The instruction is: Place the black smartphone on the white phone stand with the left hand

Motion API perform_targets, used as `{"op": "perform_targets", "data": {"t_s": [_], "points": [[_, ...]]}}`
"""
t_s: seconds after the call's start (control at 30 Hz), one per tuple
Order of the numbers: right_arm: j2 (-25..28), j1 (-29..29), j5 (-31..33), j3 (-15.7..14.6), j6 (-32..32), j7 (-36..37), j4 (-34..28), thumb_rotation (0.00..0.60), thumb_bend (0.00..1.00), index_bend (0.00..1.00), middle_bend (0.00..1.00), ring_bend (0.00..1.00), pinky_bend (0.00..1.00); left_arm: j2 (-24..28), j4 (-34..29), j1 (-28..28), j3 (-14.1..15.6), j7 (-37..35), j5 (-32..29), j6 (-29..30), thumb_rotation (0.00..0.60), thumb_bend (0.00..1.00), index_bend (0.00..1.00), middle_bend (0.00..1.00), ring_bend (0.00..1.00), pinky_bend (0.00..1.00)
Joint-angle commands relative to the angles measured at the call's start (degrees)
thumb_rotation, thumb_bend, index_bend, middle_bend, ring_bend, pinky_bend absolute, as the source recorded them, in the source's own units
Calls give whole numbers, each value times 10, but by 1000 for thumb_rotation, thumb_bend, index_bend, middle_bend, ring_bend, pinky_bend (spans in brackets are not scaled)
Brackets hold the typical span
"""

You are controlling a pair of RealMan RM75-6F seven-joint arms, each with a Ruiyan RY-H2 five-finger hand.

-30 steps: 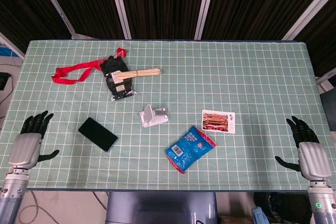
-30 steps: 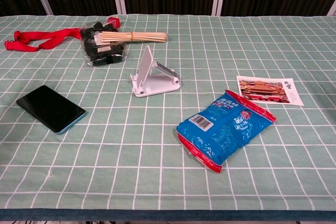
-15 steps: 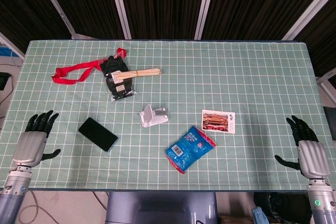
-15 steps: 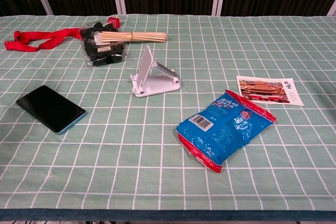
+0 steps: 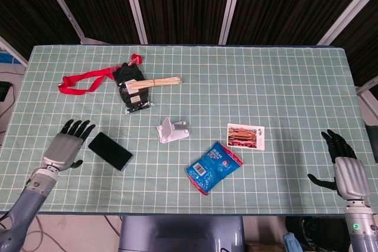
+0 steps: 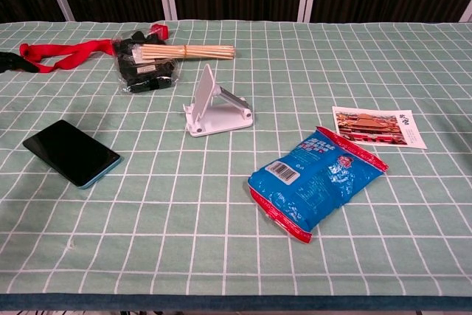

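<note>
**Left hand finally heading for the phone**

Nearest the robot, the left hand [image 5: 64, 149] has slid in from the table's edge over the last second and now sits just beside the black smartphone [image 5: 110, 150], fingers spread, holding nothing. It isn't touching the phone yet as far as the head view shows. That looks like the start of the reach, so the pickup is probably next and nothing of the task is done. The right hand [image 5: 344, 166] has barely budged, parked near the far right edge with fingers apart and empty.

The phone lies flat, screen up, well apart from the white phone stand [image 6: 214, 105], which stands empty mid-table with its back plate tilted up.

Labels: the blue snack bag [image 6: 317, 177] shows a barcode sticker, but the print is too small to read. The postcard [image 6: 378, 127] has a building picture, text unreadable. Further back are the bundle of wooden sticks [image 6: 186, 52] on a black packet [image 6: 144, 68], and the red strap [image 6: 66, 54].
</note>
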Motion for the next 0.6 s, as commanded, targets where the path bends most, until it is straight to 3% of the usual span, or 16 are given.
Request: {"op": "perform_targets", "data": {"t_s": [0.03, 0.23, 0.6], "points": [[0, 0, 1, 0, -1, 2, -1, 600, 98, 0, 0, 0, 150, -8, 3, -40, -1, 44, -49, -45, 600, 153, 73, 89, 0, 0], [2, 1, 4, 1, -4, 10, -2, 600, 97, 0, 0, 0, 150, -40, 27, -82, 9, 93, -109, -80, 600, 154, 100, 112, 0, 0], [4, 1, 6, 2, -7, 19, -4, 600, 97, 0, 0, 0, 150, -65, 35, -119, 25, 117, -149, -89, 600, 154, 139, 149, 0, 0]]}}
